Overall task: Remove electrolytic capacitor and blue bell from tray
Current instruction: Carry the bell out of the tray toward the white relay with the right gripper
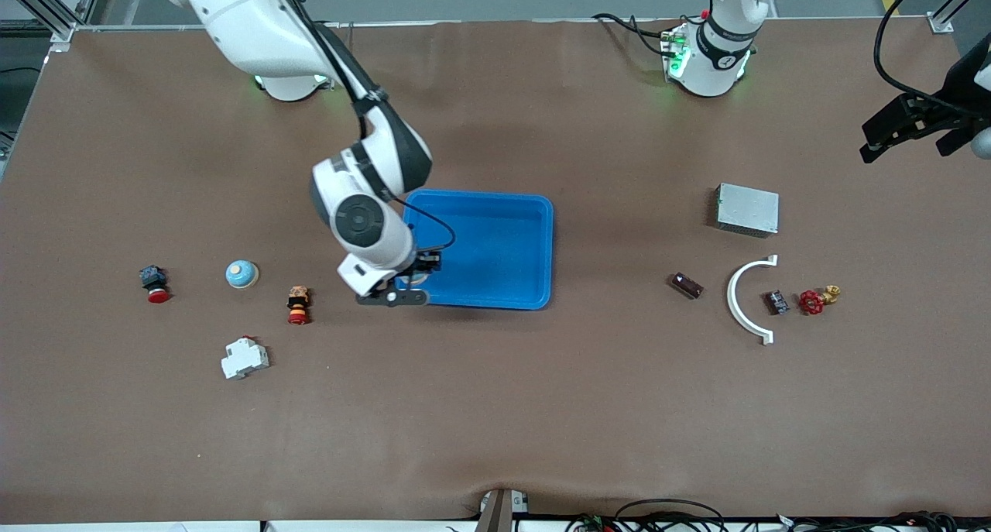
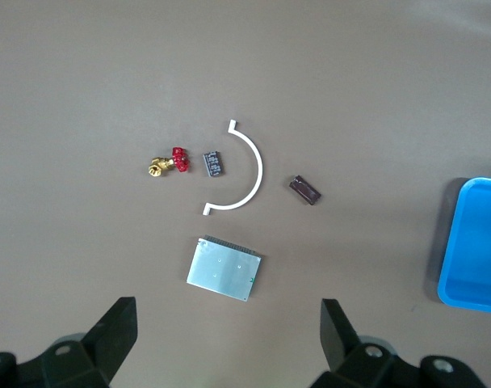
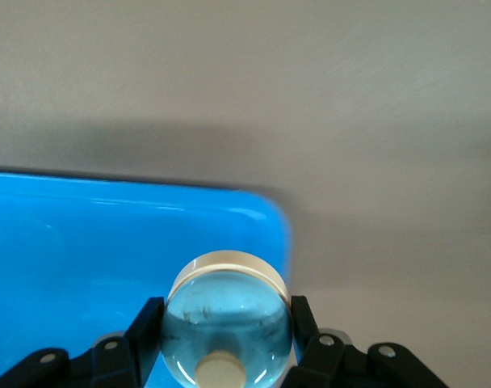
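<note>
Blue bell (image 3: 228, 327) in right pincer (image 3: 226, 335)

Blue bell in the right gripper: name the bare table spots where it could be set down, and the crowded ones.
The right gripper holds the blue bell over the tray's edge. Bare table lies between the tray and the capacitor, and nearer the front camera than the tray. Crowded: around the white arc and around the second bell.

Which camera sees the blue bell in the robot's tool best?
The right wrist view: the blue bell shows large at its bottom middle, gripped by the right tool over the tray corner. The front view barely shows it under the tool. The left wrist view misses it.
</note>
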Tool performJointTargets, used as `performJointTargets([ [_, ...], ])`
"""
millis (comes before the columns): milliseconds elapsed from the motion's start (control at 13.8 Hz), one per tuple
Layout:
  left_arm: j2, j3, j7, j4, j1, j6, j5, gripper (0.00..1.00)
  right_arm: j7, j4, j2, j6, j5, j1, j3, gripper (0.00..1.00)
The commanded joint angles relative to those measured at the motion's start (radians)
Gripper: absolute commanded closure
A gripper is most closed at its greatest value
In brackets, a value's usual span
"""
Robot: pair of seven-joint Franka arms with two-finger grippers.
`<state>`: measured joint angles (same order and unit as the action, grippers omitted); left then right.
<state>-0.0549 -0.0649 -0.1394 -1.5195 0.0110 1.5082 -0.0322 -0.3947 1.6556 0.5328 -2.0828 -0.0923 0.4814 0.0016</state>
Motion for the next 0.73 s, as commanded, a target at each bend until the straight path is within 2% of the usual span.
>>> performJointTargets([
  [0,-0.022,-0.003,0.021,-0.008,0.0,-0.014,0.028,0.0,0.169,-0.031,-0.05,0.108,0.029,-0.104,0.012,0.9],
  [145,-0.014,-0.018,0.018,-0.007,0.0,-0.008,0.026,0.0,0.285,-0.098,-0.056,0.203,0.1,-0.171,0.012,0.9],
  [291,-0.008,-0.021,0.018,-0.008,0.0,0.0,0.026,0.0,0.447,-0.16,-0.054,0.259,0.134,-0.254,0.012,0.9],
  [654,-0.005,-0.024,0.018,-0.007,-0.002,0.007,0.028,0.0,0.889,-0.172,-0.034,0.236,0.141,-0.463,0.012,0.89],
])
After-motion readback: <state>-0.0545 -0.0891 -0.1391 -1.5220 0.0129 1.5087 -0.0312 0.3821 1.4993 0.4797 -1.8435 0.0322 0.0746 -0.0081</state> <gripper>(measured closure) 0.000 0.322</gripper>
